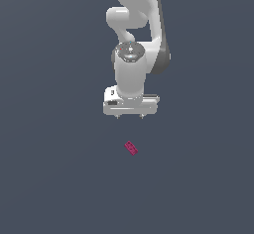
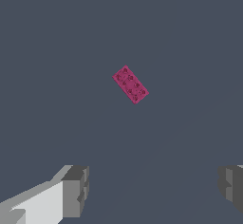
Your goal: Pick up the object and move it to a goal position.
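Note:
The object [image 1: 131, 147] is a tiny flat magenta-pink rectangular block with small darker marks, lying at an angle on the dark grey floor. In the wrist view the object [image 2: 130, 84] lies apart from the fingers. My white gripper [image 1: 129, 116] hangs above the floor, a short way off from the block, and its short fingertips [image 1: 117, 116] point down. The jaws stand wide apart and open, with nothing between them. One grey finger pad [image 2: 76, 191] and the other pad [image 2: 231, 187] show in the wrist view.
The white arm [image 1: 134, 34] rises behind the gripper toward the top of the exterior view. The plain dark grey floor [image 1: 54, 168] fills both views.

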Robot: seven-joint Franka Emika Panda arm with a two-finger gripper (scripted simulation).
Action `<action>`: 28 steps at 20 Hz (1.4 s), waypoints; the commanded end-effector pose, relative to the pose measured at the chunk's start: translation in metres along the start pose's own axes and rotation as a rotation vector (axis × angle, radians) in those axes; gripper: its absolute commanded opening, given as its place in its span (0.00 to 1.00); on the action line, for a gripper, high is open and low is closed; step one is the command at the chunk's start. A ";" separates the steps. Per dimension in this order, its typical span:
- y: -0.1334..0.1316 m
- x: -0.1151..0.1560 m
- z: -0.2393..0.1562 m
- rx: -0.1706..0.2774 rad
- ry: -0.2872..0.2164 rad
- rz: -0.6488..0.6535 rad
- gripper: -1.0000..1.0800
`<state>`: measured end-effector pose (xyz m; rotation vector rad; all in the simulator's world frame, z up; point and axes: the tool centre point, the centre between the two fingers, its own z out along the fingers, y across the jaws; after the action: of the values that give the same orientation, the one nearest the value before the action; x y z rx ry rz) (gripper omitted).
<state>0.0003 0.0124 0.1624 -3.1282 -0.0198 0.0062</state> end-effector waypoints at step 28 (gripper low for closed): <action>-0.012 0.030 0.017 -0.009 0.014 -0.178 0.96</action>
<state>0.0266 0.0254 0.1504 -3.1249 -0.2473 -0.0203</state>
